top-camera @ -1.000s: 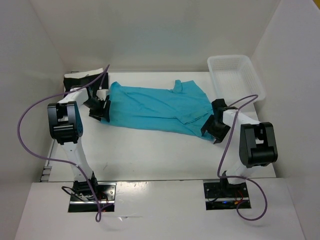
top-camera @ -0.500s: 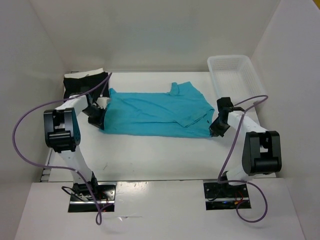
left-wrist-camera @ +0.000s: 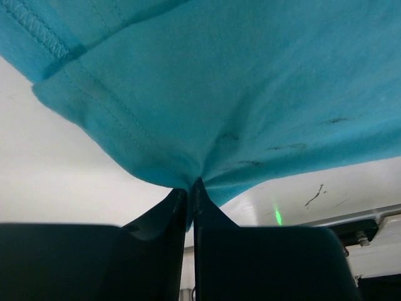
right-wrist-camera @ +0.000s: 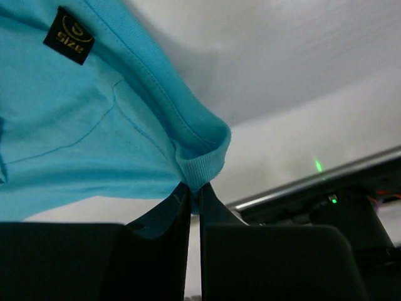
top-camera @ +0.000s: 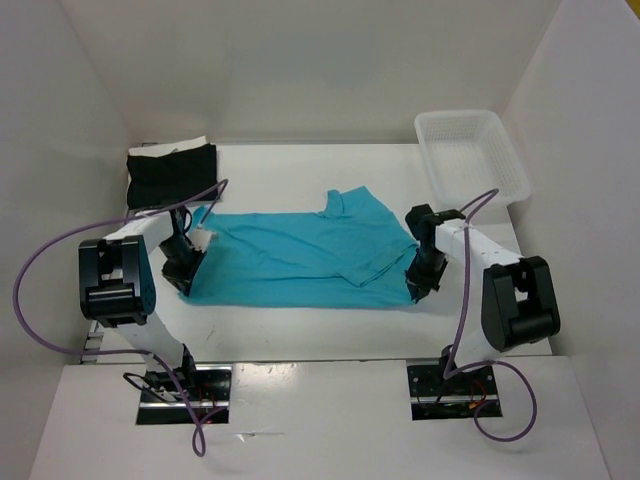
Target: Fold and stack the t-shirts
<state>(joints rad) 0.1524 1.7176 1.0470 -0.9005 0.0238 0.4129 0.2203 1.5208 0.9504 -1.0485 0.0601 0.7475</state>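
**Top external view.** A turquoise t-shirt (top-camera: 300, 262) is seen spread out wide across the middle of the worktop (top-camera: 300, 330), with its collar turned toward the right. Its left edge is met by the left end effector (top-camera: 188, 272) and its near right corner by the right end effector (top-camera: 420, 285). From this height it cannot be told how the jaws of either stand. A folded black t-shirt (top-camera: 170, 178) is laid at the far left corner, close beside the turquoise one, and a strip of pale cloth shows along its far edge. A white lattice basket (top-camera: 458, 115) is set at the far right corner.

**Left wrist view.** The left end effector (left-wrist-camera: 190, 188) is shown closed on the turquoise t-shirt (left-wrist-camera: 238, 81). A pinch of cloth near a stitched hem is clamped between the two dark fingers, and folds are drawn toward that point. The cloth fills the upper part of the view, and the pale worktop (left-wrist-camera: 62, 182) is seen beneath it.

**Right wrist view.** The right end effector (right-wrist-camera: 194, 191) is likewise shown closed on the turquoise t-shirt (right-wrist-camera: 75, 138), gripped at a ribbed, rolled edge that is bunched just above the fingertips. A small black label (right-wrist-camera: 69, 34) with gold lettering is sewn on the cloth at the upper left. The white worktop (right-wrist-camera: 282, 144) is seen past the edge of the shirt.
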